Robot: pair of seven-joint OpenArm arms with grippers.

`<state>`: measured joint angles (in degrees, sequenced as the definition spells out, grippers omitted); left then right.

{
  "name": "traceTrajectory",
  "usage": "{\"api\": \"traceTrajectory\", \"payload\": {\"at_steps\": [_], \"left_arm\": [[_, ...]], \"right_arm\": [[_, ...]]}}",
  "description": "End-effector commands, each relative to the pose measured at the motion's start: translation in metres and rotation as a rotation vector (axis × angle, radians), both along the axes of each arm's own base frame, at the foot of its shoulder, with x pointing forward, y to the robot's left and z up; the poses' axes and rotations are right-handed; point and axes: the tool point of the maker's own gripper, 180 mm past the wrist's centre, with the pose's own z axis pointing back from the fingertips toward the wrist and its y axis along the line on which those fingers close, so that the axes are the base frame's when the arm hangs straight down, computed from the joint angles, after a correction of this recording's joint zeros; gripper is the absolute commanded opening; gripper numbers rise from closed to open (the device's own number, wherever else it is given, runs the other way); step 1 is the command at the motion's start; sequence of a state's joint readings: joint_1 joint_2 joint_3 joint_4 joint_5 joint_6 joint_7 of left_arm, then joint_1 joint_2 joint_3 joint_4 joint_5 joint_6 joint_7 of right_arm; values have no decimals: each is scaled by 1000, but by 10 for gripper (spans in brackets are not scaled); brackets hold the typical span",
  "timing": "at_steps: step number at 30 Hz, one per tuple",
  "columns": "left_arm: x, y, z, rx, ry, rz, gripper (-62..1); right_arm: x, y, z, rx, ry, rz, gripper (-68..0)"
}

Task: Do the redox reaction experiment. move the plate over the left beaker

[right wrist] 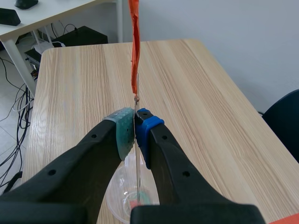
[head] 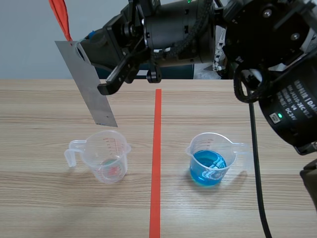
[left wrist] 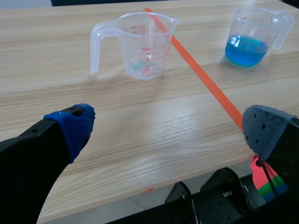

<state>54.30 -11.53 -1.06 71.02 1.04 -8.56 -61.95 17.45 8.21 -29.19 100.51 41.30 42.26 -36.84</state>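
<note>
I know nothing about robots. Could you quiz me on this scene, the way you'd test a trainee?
1. What does the right hand grip? A) a metal plate B) a spoon C) nothing
2. True or false: the beaker of blue liquid stands on the same side of the tape line as the plate.
3. Fill in: the left hand is ____ (open or shut).
Key: 1 A. 2 False: the plate hangs over the clear beaker, across the line from the blue one. 3 open, holding nothing.
</note>
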Motion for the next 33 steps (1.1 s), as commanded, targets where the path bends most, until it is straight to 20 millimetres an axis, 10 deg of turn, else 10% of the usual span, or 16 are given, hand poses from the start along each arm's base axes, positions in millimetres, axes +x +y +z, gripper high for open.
{"api": "traceTrajectory", "payload": {"at_steps": [1,33], "left_arm": [[6,-3,8,-10,-38,6,14],[10,-4,24,18,-153,13,14]], "right_arm": [[2,1,14,35,-27,6,-669],[-3,23,9,78,-19,45,-669]]}}
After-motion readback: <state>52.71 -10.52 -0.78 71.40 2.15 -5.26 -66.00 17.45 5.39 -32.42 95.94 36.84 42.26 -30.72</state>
